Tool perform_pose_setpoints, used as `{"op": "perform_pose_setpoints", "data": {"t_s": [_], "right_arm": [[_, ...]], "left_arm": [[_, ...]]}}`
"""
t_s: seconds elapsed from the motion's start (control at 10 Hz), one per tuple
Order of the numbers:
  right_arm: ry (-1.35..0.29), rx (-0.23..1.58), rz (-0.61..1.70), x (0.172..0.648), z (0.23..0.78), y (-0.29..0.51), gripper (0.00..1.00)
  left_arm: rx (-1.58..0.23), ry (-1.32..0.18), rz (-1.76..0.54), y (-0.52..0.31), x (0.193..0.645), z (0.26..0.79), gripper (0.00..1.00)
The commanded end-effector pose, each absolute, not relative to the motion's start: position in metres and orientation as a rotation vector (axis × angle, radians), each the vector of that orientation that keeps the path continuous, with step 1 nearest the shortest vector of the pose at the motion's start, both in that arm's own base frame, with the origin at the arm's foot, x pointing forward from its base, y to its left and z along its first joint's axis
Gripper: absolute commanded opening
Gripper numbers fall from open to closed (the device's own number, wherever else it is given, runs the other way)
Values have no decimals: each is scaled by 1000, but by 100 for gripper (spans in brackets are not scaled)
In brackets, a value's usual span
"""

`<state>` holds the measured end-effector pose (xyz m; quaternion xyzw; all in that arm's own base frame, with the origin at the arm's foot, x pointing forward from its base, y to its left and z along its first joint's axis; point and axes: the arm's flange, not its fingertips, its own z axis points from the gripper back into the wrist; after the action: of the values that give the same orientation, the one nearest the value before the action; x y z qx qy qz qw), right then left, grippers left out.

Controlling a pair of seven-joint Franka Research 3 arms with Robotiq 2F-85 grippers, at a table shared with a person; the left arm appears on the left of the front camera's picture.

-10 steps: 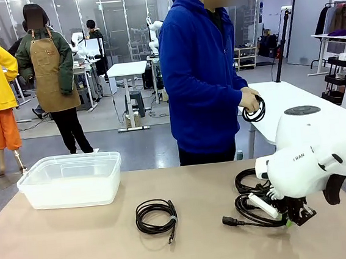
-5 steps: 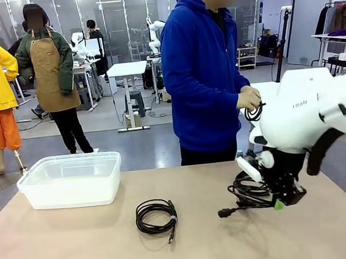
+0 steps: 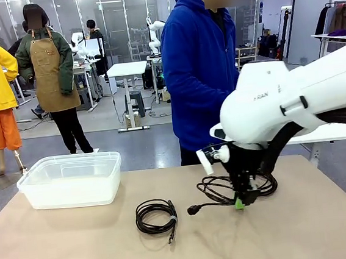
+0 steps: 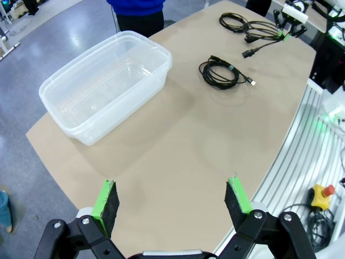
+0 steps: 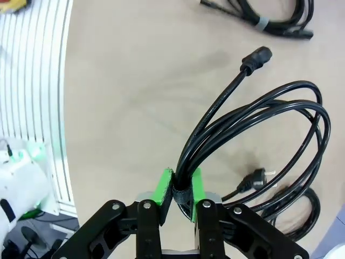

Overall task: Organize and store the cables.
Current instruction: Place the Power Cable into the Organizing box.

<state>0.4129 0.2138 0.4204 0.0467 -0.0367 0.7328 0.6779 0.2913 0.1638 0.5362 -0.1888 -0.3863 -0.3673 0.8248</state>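
**Tan table (image 3: 81, 254), no cable in the bin (image 3: 71, 179) yet, right pincer (image 5: 178, 186) clamped**

We see nothing inside the clear plastic bin at the table's left end, so we judge the storing barely begun. The right pincer is closed on the gripped coil (image 5: 259, 124). Its green pads pinch the bundled strands at one spot, and the loops and a plug hang forward. We cannot tell whether that plug brushes the table.

The middle coil (image 3: 155, 215) lies flat between the bin and the right pincer. A third coil (image 4: 233, 20) lies on the table just beyond the gripped one. All three have yet to go into the bin.

The right arm reaches in from the right with its wrist bent, so the pincer points down, right of the table's middle and well apart from the bin. The left pincer (image 4: 172, 202) hangs high over the table, jaws wide apart and holding nothing. A person (image 3: 201, 71) in blue stands at the far side.
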Motion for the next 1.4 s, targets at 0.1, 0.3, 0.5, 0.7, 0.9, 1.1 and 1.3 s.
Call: {"op": "perform_pose_setpoints", "data": {"t_s": [0.1,0.3,0.5,0.7,0.9,1.1,1.3], "right_arm": [[-61,106,1623,422,408,263,0],[-42,108,1643,423,397,292,0],[-33,118,1632,422,386,313,0],[-24,136,1637,419,371,330,0],[5,138,1630,416,355,342,0],[43,151,1625,416,336,348,0],[45,159,1583,417,327,350,0]], "left_arm": [[-419,-832,-799,167,292,538,100],[-419,-832,-799,167,292,538,100],[-419,-832,-799,167,292,538,100],[-419,-832,-799,167,292,538,100],[-419,-832,-799,167,292,538,100],[-419,-832,-799,167,292,538,100],[-419,-832,-799,167,292,538,100]]}}
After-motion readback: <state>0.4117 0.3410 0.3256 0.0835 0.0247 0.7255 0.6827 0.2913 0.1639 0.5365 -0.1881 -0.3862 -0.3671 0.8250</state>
